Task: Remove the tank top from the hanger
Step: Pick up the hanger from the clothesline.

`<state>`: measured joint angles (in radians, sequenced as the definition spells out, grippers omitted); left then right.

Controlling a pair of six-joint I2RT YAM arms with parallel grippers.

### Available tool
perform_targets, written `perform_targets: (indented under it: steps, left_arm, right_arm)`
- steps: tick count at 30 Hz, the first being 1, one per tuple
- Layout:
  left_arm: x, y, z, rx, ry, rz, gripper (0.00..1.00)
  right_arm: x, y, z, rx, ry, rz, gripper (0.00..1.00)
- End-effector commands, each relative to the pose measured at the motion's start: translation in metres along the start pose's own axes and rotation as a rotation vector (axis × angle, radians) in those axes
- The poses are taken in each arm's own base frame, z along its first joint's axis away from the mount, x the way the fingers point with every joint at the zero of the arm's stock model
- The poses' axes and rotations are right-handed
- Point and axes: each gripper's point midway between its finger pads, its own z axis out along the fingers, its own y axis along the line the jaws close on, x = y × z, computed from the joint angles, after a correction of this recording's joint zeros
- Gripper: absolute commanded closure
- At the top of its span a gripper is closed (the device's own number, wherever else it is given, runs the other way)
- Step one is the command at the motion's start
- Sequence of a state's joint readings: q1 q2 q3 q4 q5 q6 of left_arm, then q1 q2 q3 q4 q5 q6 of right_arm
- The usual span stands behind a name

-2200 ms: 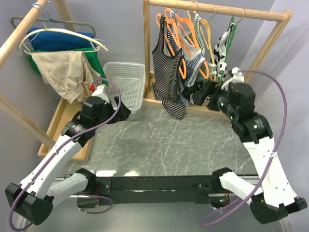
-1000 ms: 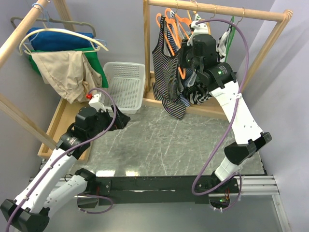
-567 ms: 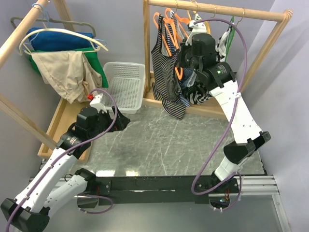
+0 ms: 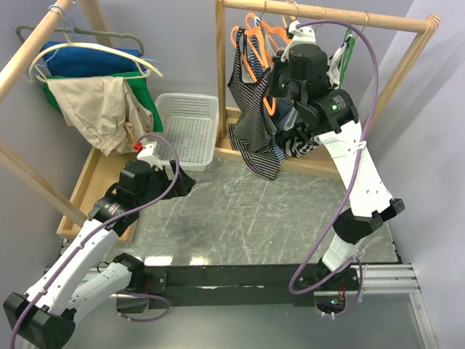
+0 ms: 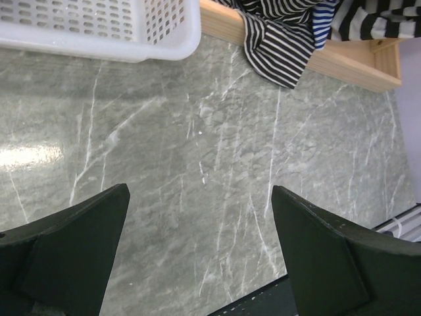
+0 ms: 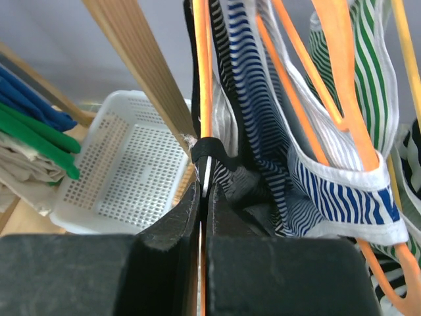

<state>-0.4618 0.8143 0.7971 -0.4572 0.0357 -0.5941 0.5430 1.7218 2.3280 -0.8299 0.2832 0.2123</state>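
A black-and-white striped tank top [image 4: 247,123] hangs on an orange hanger [image 4: 251,43] at the left end of the wooden rail [image 4: 327,13]. My right gripper [image 4: 274,83] is raised to the rack and is shut on that hanger. In the right wrist view the jaws [image 6: 205,187] pinch the orange hanger [image 6: 200,79] just below the tank top's black strap [image 6: 212,148]. The tank top's hem [image 5: 279,46] drapes over the rack's base board. My left gripper [image 4: 185,178] hovers low over the table, wide open [image 5: 200,250] with nothing between its fingers.
More striped garments [image 4: 298,138] on orange hangers [image 6: 342,72] crowd close to the right of the held one. A white perforated basket [image 4: 189,127] stands left of the rack post [image 4: 220,80]. Another rack at the left carries blue, green and beige clothes [image 4: 94,102]. The marble tabletop [image 4: 240,211] lies below.
My right arm swung from the rack's right foot up to the hangers and its jaws shut on the orange hanger. The hanger and tank top shifted slightly left. The left arm barely moved.
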Motion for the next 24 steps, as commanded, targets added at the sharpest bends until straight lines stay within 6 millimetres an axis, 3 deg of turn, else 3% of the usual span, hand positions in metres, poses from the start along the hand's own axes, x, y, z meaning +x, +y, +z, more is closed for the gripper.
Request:
perform_targets:
  steps: [1,15,18,19,20,24]
  left_arm:
    - [0.0,0.002,0.001,-0.013,-0.009,-0.015,0.04]
    - [-0.006,0.001,0.0,-0.015,-0.032,-0.021,0.04]
    - [-0.006,0.001,0.0,-0.015,-0.032,-0.022,0.04]
    - [-0.005,0.001,-0.001,-0.016,-0.03,-0.021,0.04]
    - [-0.006,0.001,-0.001,-0.016,-0.031,-0.022,0.04]
    - [-0.008,0.0,-0.001,-0.01,-0.042,-0.027,0.04]
  right_arm:
    - [-0.041,-0.005,-0.019,0.016,-0.155,0.075,1.0]
    - [-0.067,-0.001,-0.033,0.026,-0.302,0.084,1.0]
    - [-0.069,0.001,-0.039,0.024,-0.33,0.078,1.0]
    - [-0.078,-0.003,-0.046,0.036,-0.369,0.08,1.0]
    - [-0.07,-0.001,-0.043,0.041,-0.361,0.069,1.0]
    - [-0.073,-0.006,-0.048,0.061,-0.407,0.068,1.0]
